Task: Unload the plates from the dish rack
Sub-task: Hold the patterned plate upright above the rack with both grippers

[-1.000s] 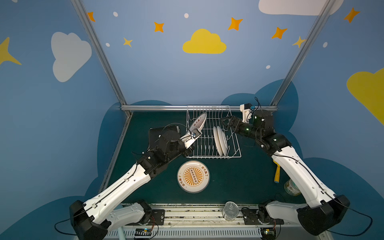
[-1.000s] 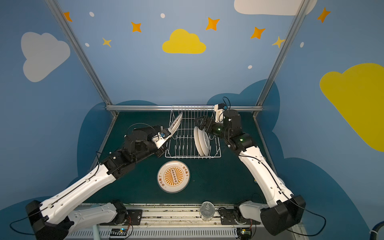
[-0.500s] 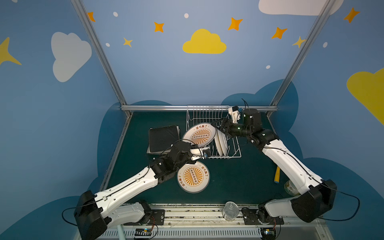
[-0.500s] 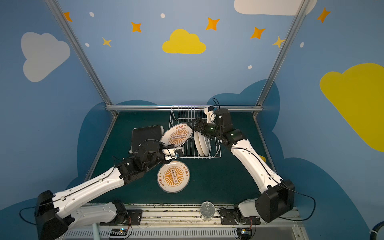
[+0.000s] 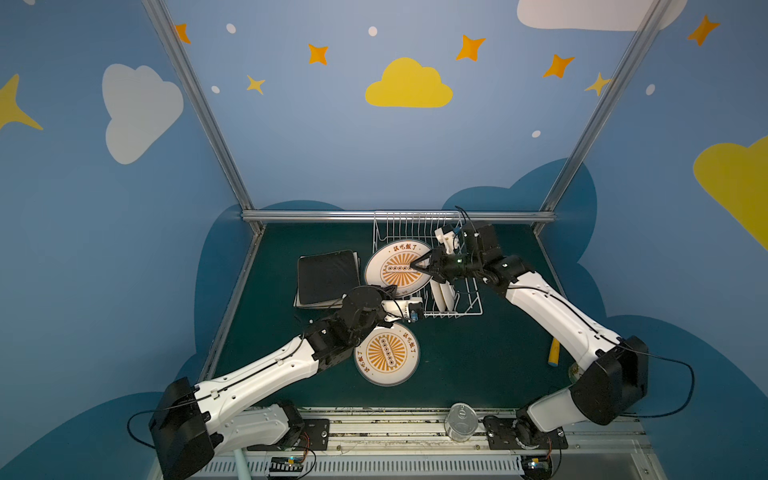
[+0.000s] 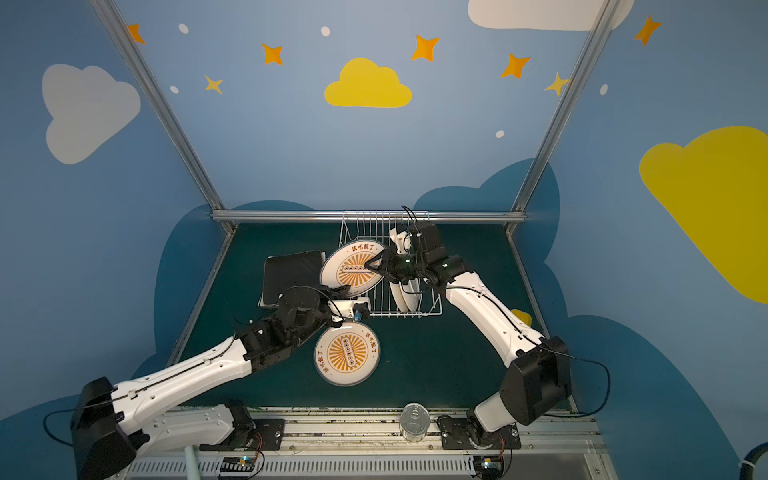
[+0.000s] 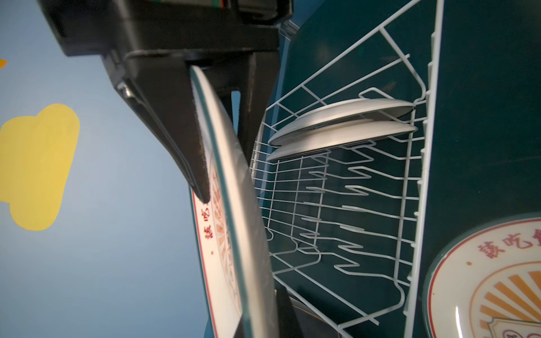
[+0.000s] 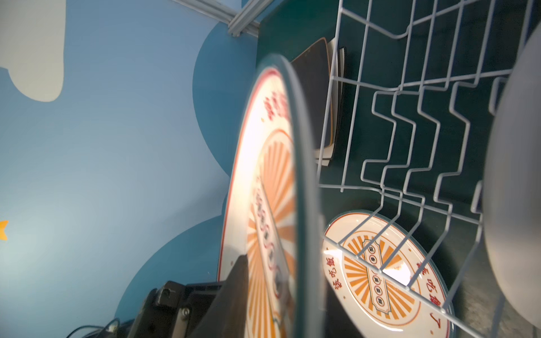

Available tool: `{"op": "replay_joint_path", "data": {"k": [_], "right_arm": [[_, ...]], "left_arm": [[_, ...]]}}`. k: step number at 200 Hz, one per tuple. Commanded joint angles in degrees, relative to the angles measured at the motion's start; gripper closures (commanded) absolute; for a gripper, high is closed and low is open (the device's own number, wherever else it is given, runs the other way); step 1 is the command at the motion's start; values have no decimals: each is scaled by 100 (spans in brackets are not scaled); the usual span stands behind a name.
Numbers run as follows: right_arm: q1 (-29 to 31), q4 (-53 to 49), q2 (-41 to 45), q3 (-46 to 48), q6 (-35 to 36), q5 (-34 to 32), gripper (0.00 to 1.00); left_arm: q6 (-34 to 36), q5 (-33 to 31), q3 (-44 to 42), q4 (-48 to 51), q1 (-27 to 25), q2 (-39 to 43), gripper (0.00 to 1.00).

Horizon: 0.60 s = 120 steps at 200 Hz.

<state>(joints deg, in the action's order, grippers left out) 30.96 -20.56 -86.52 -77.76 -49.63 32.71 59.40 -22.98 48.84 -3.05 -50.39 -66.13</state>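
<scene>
A round white plate with an orange sunburst hangs tilted over the left side of the white wire dish rack. My left gripper is shut on its near rim. My right gripper is shut on its right rim, one finger on each face. Two white plates stand upright in the rack. Another sunburst plate lies flat in front of the rack. A black square plate tops a stack left of the rack.
A clear container stands at the front rail. A yellow object lies at the right edge of the green mat. An aluminium rail runs along the back, right behind the rack.
The left arm drew back and down, turning the sunburst plate from edge-on to face-up. The right gripper moved left from the upright plates and shut on the plate's rim.
</scene>
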Motion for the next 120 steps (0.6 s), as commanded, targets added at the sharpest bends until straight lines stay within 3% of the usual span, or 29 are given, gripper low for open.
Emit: {"op": "replay_joint_path", "data": {"k": [1, 25, 34, 54, 81, 106, 120], "right_arm": [[9, 131, -58, -92, -98, 289, 83], [-7, 224, -54, -91, -144, 339, 95], [-27, 313, -34, -63, -182, 354, 100], [-108, 537, 66, 43, -262, 361, 100], [-278, 758, 310, 215, -311, 197, 100], [-479, 884, 557, 383, -276, 13, 100], [-575, 872, 679, 451, -201, -131, 100]], "left_arm": [[80, -187, 12, -609, -15, -31, 85], [107, -289, -24, -652, -14, -79, 76], [53, -356, -24, -653, -15, -95, 66], [-152, -445, -53, -680, -13, -90, 39], [-630, -277, -120, -621, 10, 112, 14], [-1615, 46, -120, -532, 212, 539, 1], [-2385, 327, -88, -416, 458, 834, 1]]}}
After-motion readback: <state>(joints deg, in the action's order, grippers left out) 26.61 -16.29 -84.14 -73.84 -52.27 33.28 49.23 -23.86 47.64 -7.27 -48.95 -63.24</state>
